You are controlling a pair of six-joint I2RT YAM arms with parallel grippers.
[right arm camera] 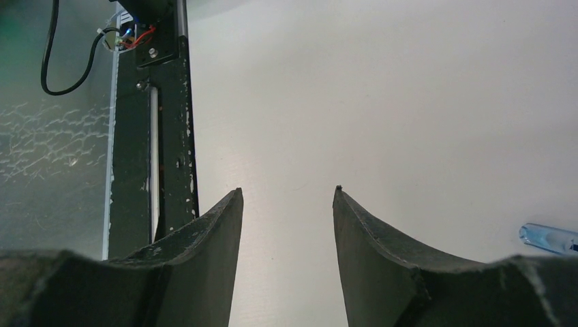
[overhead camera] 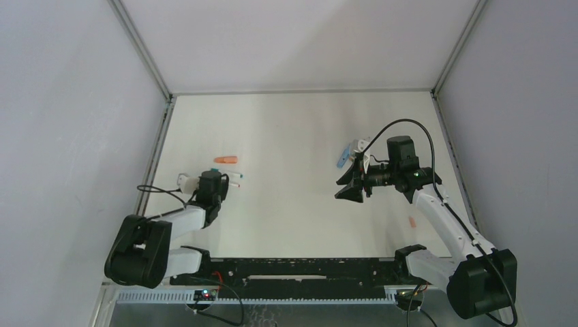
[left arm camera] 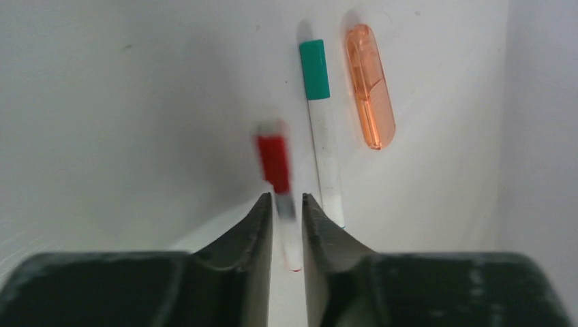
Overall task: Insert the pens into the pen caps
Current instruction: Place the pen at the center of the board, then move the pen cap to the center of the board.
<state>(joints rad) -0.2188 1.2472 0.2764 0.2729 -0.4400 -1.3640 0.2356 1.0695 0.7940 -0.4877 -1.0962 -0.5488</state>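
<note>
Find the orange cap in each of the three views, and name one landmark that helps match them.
Top view: the orange cap lies left of centre, lengthwise across the picture.
Left wrist view: upper right, just right of the teal-ended pen.
Right wrist view: not in it.
Shared landmark: the teal-ended pen, which also lies close to the cap in the top view.
</note>
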